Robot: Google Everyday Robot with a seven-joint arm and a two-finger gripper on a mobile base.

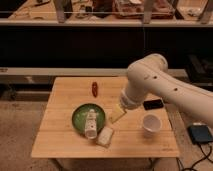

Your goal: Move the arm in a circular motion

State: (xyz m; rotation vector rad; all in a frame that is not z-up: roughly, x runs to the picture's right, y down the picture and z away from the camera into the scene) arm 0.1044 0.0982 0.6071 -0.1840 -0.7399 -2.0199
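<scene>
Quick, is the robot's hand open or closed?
Gripper: cannot be told; it hangs over the light wooden table, beside the round green plate.

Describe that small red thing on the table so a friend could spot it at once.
Find the wooden table. Near its far edge, beyond the green plate and left of the arm, whose gripper hangs just right of the plate, lies the red thing. It is the only red item there: thin, elongated and lying alone on bare wood.
</scene>
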